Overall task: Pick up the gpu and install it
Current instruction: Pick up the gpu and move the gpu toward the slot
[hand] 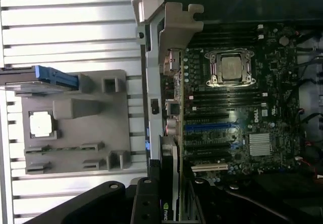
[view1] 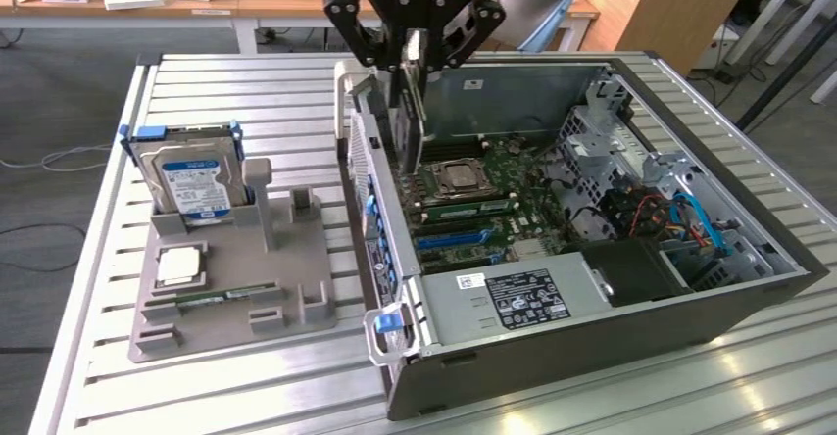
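The pickup is judged done: the gpu is clear of the grey parts holder, where the blue-framed hard drive is left standing. It is held upright and edge-on over the open computer case, close to the case's rear wall. The install is judged not finished, since the card is seen above the motherboard and not seated in an expansion slot. The gripper is closed part-way, with its jaws clamped on the card's upper edge.
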Tool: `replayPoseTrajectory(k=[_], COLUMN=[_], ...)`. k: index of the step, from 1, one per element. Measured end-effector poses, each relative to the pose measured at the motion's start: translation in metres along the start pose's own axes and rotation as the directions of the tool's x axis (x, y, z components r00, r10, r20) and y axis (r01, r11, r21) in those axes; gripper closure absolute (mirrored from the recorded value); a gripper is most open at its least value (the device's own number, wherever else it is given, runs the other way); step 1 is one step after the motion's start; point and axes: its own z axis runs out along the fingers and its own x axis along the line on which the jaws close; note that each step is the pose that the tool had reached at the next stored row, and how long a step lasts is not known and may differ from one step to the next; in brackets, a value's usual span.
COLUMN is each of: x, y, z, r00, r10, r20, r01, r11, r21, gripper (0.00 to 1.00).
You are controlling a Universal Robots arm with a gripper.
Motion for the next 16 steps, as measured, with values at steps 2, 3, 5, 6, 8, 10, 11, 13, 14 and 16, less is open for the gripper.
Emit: replayPoseTrajectory(k=[2, 3, 5, 6, 8, 10, 11, 13, 14, 16], x=[-0.009, -0.013, -0.027, -0.032, -0.041, -0.05, -0.054, -0.064, -0.068, -0.077], y=[0.0007, 0.001, 0.002, 0.0024, 0.0031, 0.0038, 0.0041, 0.0048, 0.0051, 0.0058], z=[0.0001, 0.0002, 0.0005, 0.0005, 0.0006, 0.0009, 0.0009, 0.0011, 0.0012, 0.0014], r00=[1.0, 1.0, 1.0, 1.0, 1.0, 1.0, 1.0, 1.0, 1.0, 1.0], r10=[0.0, 0.0, 0.0, 0.0, 0.0, 0.0, 0.0, 0.0, 0.0, 0.0], r20=[-0.0003, -0.0003, -0.0006, -0.0007, -0.0011, -0.0013, -0.0014, -0.0016, -0.0017, -0.0018], r01=[0.0, 0.0, 0.0, 0.0, 0.0, 0.0, 0.0, 0.0, 0.0, 0.0], r11=[1.0, 1.0, 1.0, 1.0, 1.0, 1.0, 1.0, 1.0, 1.0, 1.0], r21=[-0.0003, -0.0005, -0.0007, -0.0007, -0.0006, -0.0008, -0.0008, -0.0008, -0.0007, -0.0007], gripper=[0.73, 0.73, 0.73, 0.73, 0.73, 0.73, 0.73, 0.73, 0.73, 0.73])
